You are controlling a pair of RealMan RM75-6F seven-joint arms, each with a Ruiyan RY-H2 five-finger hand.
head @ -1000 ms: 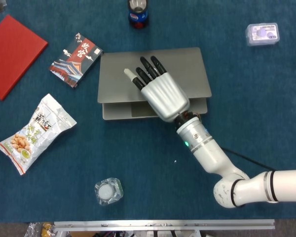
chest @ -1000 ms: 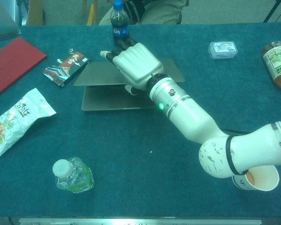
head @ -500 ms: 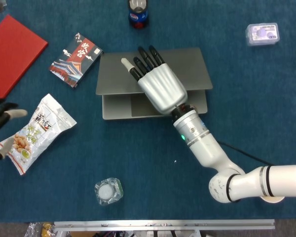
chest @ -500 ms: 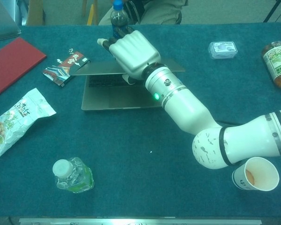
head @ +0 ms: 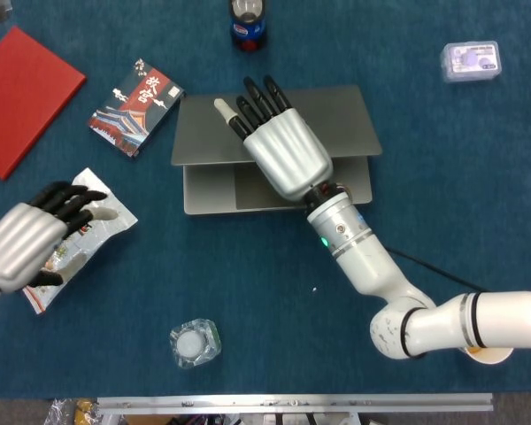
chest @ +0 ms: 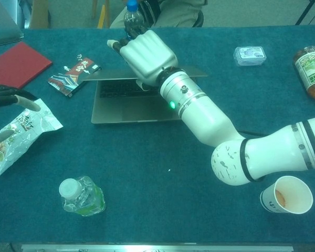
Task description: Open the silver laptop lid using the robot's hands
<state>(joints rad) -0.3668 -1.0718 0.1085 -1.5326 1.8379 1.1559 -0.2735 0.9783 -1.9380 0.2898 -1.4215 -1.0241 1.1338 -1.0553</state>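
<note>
On the blue cloth-covered surface [head: 478, 159], the slim silver laptop [head: 274, 181] lies near the middle, its long axis running left to right, hinge toward the far edge and open front facing the robot. Its lid [chest: 110, 75] is raised about halfway, sloping up from the hinge, so a strip of dark keyboard [chest: 118, 88] shows in the chest view. The right hand [head: 283, 146] is at the lid's front edge with its back up and dark fingers [head: 257, 102] stretched flat across the lid; whether it grips the edge from beneath I cannot tell. The left hand [head: 26, 243] hovers over a white snack bag with nut pictures [chest: 13, 134] at the left, fingers apart and holding nothing. A patterned dark card box [head: 135, 106] sits just beside the lid's far-left corner, and a flat red book [head: 22, 97] lies further left. A dark cola bottle with a blue cap [chest: 133, 22] stands just behind the laptop. A small clear plastic case [head: 471, 61] lies at the far right, a green-labelled drink bottle [chest: 311, 71] at the right edge, a clear water bottle [chest: 81, 197] stands near the front, and a paper cup [chest: 286, 194] stands by the right elbow.
</note>
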